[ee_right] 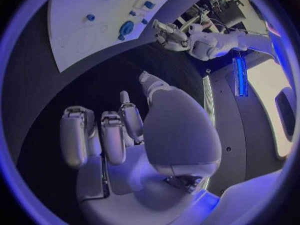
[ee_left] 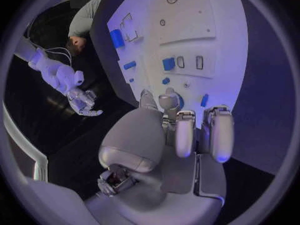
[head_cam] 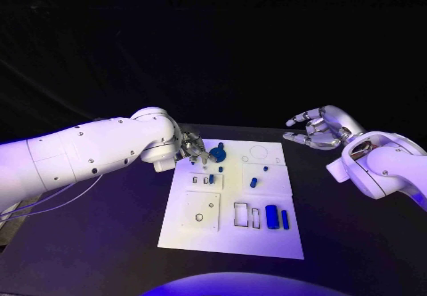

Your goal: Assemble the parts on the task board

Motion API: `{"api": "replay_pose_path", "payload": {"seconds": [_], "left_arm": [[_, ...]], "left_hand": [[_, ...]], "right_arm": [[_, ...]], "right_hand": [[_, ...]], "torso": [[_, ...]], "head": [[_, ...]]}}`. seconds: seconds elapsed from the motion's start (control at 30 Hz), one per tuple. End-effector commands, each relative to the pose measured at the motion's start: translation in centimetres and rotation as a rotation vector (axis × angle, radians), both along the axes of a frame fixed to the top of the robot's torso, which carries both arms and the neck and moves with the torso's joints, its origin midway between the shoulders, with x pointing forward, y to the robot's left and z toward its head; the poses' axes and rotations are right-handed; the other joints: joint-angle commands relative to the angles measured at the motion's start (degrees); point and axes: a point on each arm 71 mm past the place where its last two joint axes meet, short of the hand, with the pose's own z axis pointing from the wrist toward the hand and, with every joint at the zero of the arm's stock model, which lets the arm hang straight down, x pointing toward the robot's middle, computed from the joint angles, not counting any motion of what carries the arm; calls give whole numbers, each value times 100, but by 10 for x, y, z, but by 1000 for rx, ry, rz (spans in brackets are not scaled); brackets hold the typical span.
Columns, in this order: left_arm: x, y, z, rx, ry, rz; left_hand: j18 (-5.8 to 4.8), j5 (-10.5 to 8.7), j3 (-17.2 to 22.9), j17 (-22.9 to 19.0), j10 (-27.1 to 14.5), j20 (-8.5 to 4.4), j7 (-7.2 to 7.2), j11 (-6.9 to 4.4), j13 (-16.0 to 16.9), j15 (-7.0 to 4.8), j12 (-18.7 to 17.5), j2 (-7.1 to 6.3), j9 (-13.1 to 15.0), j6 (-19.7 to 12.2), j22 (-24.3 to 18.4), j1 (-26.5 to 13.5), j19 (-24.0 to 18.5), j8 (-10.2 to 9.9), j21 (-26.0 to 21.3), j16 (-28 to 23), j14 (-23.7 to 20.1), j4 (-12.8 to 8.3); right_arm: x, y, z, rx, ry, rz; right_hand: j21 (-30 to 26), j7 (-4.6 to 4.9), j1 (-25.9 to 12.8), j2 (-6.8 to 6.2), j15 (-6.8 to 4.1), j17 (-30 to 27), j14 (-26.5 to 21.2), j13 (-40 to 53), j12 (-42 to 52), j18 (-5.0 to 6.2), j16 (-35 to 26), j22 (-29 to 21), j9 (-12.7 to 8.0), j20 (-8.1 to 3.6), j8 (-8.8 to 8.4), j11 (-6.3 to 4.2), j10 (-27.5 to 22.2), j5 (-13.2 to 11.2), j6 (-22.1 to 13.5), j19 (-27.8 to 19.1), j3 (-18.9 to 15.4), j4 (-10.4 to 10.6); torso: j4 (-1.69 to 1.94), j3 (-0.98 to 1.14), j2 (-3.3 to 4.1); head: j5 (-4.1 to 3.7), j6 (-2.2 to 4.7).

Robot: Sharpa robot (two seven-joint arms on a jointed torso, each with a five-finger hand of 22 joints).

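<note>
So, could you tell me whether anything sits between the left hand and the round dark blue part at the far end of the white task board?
Nothing visible does. The left hand hovers right beside the round dark blue part on the white task board, fingers pointing at it, with only bare board between. The right hand is off the board, open.

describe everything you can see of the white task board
The task board is a flat white rectangular plate lying on the black table, between the two arms. It looks like matte plastic, with raised square panels, outlined rectangular slots and circular recesses. Small blue parts lie on it or stand in it, among them a round blue piece near its far end. The left hand hovers at that far corner, fingers by the round piece; contact is unclear.
</note>
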Motion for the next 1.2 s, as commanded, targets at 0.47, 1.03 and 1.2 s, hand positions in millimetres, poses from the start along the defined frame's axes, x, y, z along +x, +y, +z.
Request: {"api": "replay_pose_path", "payload": {"seconds": [0.47,1.03,1.2], "left_arm": [[3,-21,-8,169,107,-96],[4,-28,-16,204,156,-131],[4,-29,-17,208,163,-134]], "left_hand": [[-109,-38,-163,1505,-205,75,115,100,55,74,9,13,-50,-415,1045,-204,325,-296,102,48,614,24],[-118,420,-167,1505,-250,118,130,121,64,103,22,-38,-139,-310,1101,-295,345,-421,127,48,614,24],[-120,474,-159,1505,-242,117,114,110,83,97,48,-27,-126,-228,1114,-304,352,-390,132,48,614,23]], "right_arm": [[3,0,-3,-8,30,2],[6,0,-4,-13,38,-4],[6,0,-4,-13,38,-5]], "right_hand": [[-47,14,9,-33,44,1440,577,83,-20,57,-4,1129,4,25,17,5,-39,74,-23,52,31,26],[-49,13,1,-40,44,1448,579,90,-8,57,-1,1130,10,27,28,3,-28,159,-20,54,38,43],[-47,13,-3,-39,44,1450,580,92,-5,56,0,1132,12,26,33,2,-25,174,-16,55,40,49]], "torso": [[-5,-3,24],[-18,-3,40],[-19,-3,41]], "head": [[-1,-94],[-1,-146],[-8,-160]]}}
